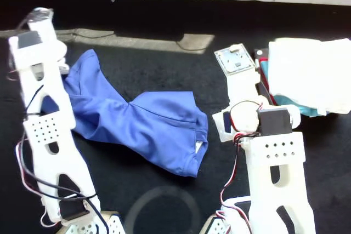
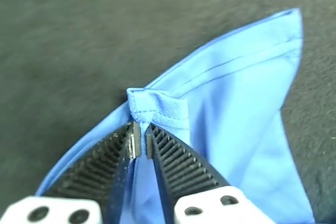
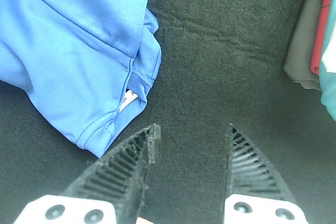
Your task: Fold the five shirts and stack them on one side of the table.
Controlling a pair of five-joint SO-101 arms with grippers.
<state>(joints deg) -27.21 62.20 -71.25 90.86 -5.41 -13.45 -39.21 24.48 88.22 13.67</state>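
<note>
A blue shirt [image 1: 148, 124] lies crumpled across the middle of the black table, its collar end toward the right arm. My left gripper [image 2: 142, 141] is shut on a folded hem of this blue shirt [image 2: 236, 103], at the shirt's far left end in the high view. My right gripper [image 3: 191, 129] stands open above bare table, with nothing between its fingers. The blue shirt's collar [image 3: 134, 90] lies just to one side of it. A stack of folded shirts [image 1: 310, 75], white on top, sits at the table's right edge.
The stack's dark, red and teal edges [image 3: 315, 40] show close to the right gripper. The black table cloth [image 1: 137, 201] is bare in front of the shirt. A pale strip [image 1: 137, 42] runs along the table's back, below a white wall.
</note>
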